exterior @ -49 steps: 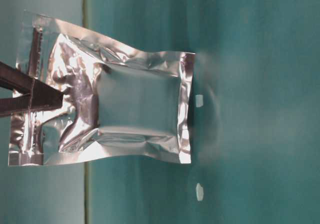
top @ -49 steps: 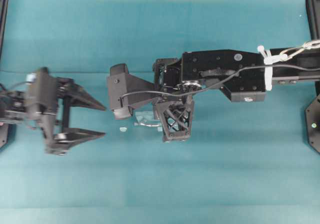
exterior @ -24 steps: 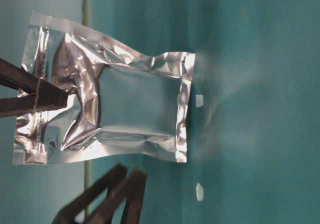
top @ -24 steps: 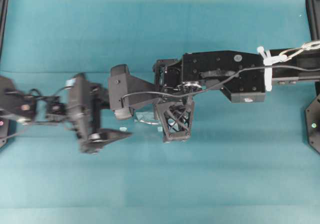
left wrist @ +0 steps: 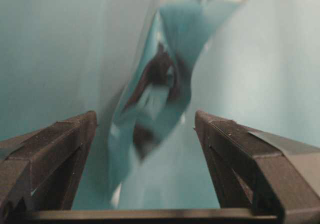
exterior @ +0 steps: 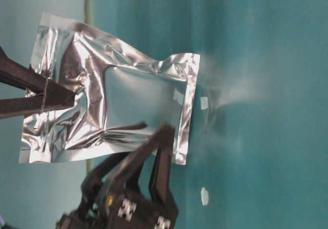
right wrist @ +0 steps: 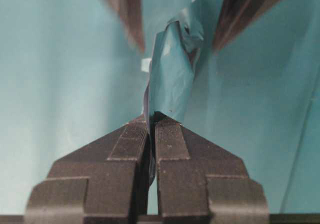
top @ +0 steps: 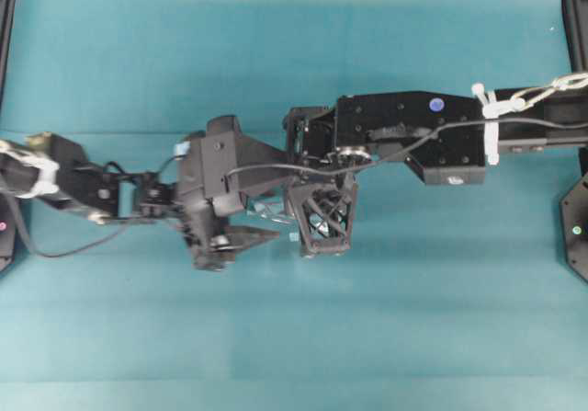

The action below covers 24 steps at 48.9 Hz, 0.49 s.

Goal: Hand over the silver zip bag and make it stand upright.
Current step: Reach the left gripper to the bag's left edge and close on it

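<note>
The silver zip bag (exterior: 138,106), shiny and crinkled, hangs with its bottom seal at the teal table. My right gripper (exterior: 66,97) is shut on the bag's zip end. In the right wrist view the shut gripper (right wrist: 151,120) pinches the bag (right wrist: 172,78) edge-on. My left gripper (exterior: 155,128) is open, with its fingers on either side of the bag's lower side edge. In the left wrist view the bag (left wrist: 150,93) shows blurred between the open fingers of that gripper (left wrist: 145,119), apart from both. From overhead the bag (top: 269,211) is mostly hidden under the right arm, and the left gripper (top: 244,225) reaches in from the left.
Small white scraps (exterior: 204,103) lie on the teal table cloth near the bag's foot, and another scrap (exterior: 204,195) lies further off. Black frame posts (top: 7,25) stand at the table's side edges. The right arm (top: 413,140) spans the table's middle.
My left arm has moved right, from the table's left side up to the bag, and its open fingers now straddle the bag's edge. The right gripper still holds the bag, which has tilted slightly.
</note>
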Motion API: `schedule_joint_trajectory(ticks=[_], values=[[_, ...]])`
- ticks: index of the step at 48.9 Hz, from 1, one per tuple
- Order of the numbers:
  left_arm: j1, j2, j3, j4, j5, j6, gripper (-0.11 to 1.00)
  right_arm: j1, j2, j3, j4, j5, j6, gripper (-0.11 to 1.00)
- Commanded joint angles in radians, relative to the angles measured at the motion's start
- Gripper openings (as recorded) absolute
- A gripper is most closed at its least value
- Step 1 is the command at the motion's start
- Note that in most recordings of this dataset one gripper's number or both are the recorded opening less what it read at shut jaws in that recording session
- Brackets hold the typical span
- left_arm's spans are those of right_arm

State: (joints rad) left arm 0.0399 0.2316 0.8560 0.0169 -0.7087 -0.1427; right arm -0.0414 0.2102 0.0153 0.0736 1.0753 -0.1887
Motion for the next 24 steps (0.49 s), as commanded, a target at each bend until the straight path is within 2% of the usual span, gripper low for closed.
schedule_joint_trajectory(ticks=[1,9,16,24], values=[[0.000,0.020,-0.043,0.003,-0.011,-0.002,0.91,-0.003,-0.011,-0.006,0.000,-0.011,0.000,0.03],[0.000,0.055,-0.078,0.003,-0.011,-0.003,0.91,-0.003,-0.011,-0.005,0.000,-0.014,0.000,0.03],[0.000,0.058,-0.069,0.003,-0.011,-0.009,0.90,-0.003,-0.011,-0.005,0.000,-0.014,0.000,0.03],[0.000,0.058,-0.069,0.003,-0.012,-0.009,0.81,-0.003,-0.011,-0.003,-0.002,-0.014,0.000,0.03]])
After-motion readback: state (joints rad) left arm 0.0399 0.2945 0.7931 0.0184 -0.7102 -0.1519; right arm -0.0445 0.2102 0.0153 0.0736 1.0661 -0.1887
